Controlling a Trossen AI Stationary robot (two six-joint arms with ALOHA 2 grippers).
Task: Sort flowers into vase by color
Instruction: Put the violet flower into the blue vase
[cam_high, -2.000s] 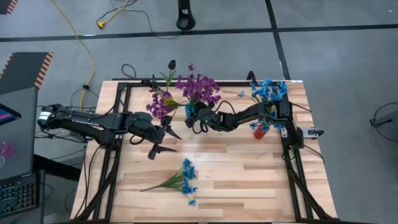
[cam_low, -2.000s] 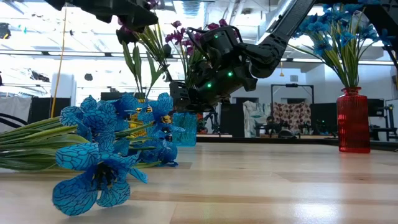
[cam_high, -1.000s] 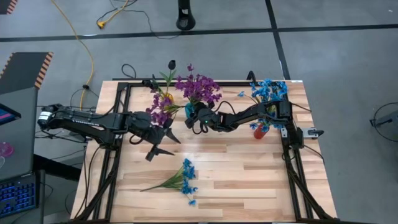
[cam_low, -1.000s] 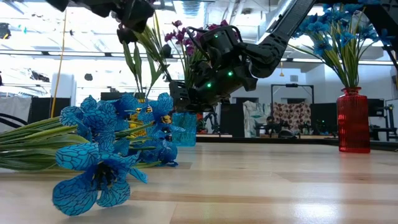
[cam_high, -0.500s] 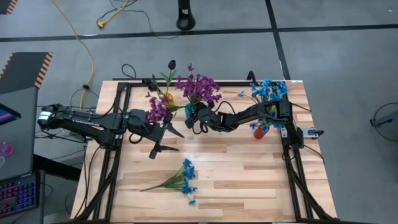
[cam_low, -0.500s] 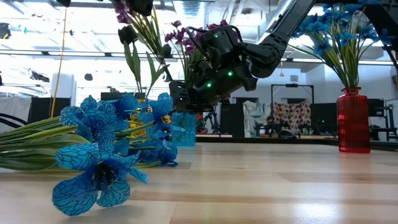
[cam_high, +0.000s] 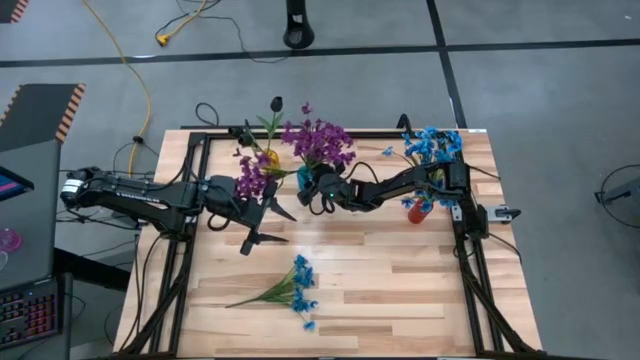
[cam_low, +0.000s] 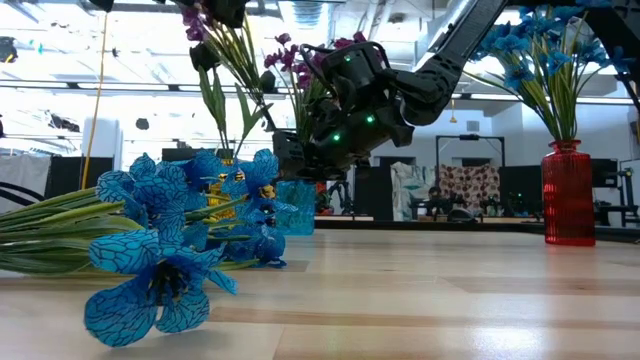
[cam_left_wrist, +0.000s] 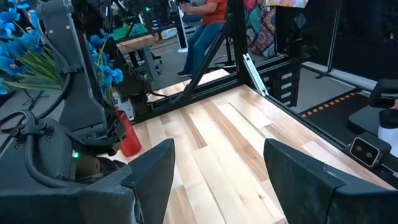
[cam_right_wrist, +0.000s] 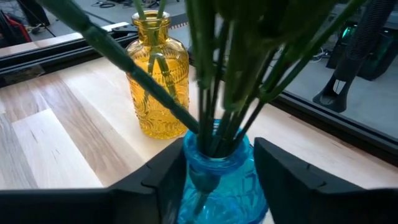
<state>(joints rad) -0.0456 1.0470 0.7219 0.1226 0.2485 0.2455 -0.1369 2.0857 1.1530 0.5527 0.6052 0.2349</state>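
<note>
Wood table, black frame rails along its edges.

Blue vase at back centre, packed with green stems and topped by purple flowers. Right gripper down at this vase, fingers spread to either side of the glass body; contact with the glass not resolvable. Nothing pinched between them apart from the vase in the gap. Stems crossing directly ahead of that wrist camera, blocking most of the sight line.

Yellow vase just beside the blue one, toward the left arm. Thin stems standing in it. Purple sprig and dark blossoms spread out above it.

Left gripper above the table, in front of the yellow vase. Fingers wide apart, nothing between them. Purple sprig overhanging close to this wrist in the high view.

Blue sprigs flat on the boards at front centre, well apart from both grippers. Fills the near left of the low view, hiding most of the yellow vase behind.

Red vase at the right, holding blue flowers. Right arm lying across the table's rear, from the red vase to the blue one.

Beyond the table: seated person, orange top. Yellow cable on the floor.
</note>
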